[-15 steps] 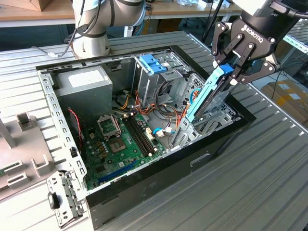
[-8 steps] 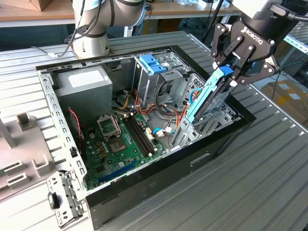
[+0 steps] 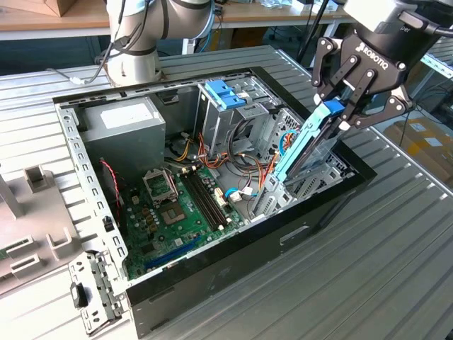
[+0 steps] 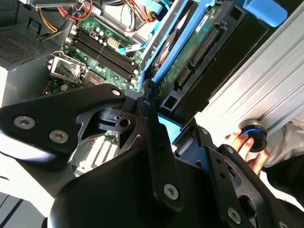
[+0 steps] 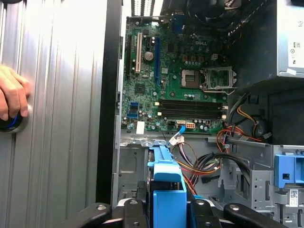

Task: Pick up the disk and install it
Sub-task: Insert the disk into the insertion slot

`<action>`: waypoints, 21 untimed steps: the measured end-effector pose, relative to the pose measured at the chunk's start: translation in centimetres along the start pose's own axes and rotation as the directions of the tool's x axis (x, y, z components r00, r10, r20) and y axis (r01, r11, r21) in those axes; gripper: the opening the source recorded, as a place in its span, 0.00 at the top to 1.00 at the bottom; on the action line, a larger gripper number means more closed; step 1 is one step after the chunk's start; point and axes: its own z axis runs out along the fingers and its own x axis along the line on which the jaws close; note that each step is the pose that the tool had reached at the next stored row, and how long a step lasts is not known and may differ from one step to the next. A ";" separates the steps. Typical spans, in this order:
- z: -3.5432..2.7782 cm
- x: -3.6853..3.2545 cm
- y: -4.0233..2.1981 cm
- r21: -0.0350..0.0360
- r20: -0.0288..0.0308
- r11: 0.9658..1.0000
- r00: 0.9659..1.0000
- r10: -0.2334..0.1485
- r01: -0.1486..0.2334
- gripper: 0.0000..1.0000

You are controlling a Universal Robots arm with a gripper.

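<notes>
The disk [image 3: 304, 145] is a flat drive in blue carrier rails. It hangs steeply tilted, its lower end down in the drive bay at the open computer case's [image 3: 297, 227] side, on the exterior view's right. My gripper [image 3: 338, 113] is shut on the disk's upper end, the black fingers clamping its blue rail. The second wrist view shows the disk's [image 4: 190, 52] green circuit board and connector between blue rails, just past the fingers [image 4: 152, 123]. In the first wrist view the blue rail [image 5: 166, 185] sticks out from the gripper [image 5: 166, 209] toward the motherboard.
Inside the case sit a green motherboard [image 3: 177, 212], a grey power supply [image 3: 124, 124], a blue bracket [image 3: 225, 92] on a drive cage and loose cables [image 3: 248, 163]. A person's hand [image 5: 12, 99] rests on a round knob on the table. A metal plate [image 3: 95, 294] lies beside the case.
</notes>
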 end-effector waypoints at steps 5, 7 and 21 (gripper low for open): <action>0.42 0.04 -0.03 0.000 0.000 1.000 1.000 0.000 0.000 0.63; 0.56 0.05 -0.04 0.000 0.000 1.000 1.000 0.000 0.000 0.63; 1.67 0.12 -0.12 0.000 0.000 1.000 1.000 0.000 0.000 0.63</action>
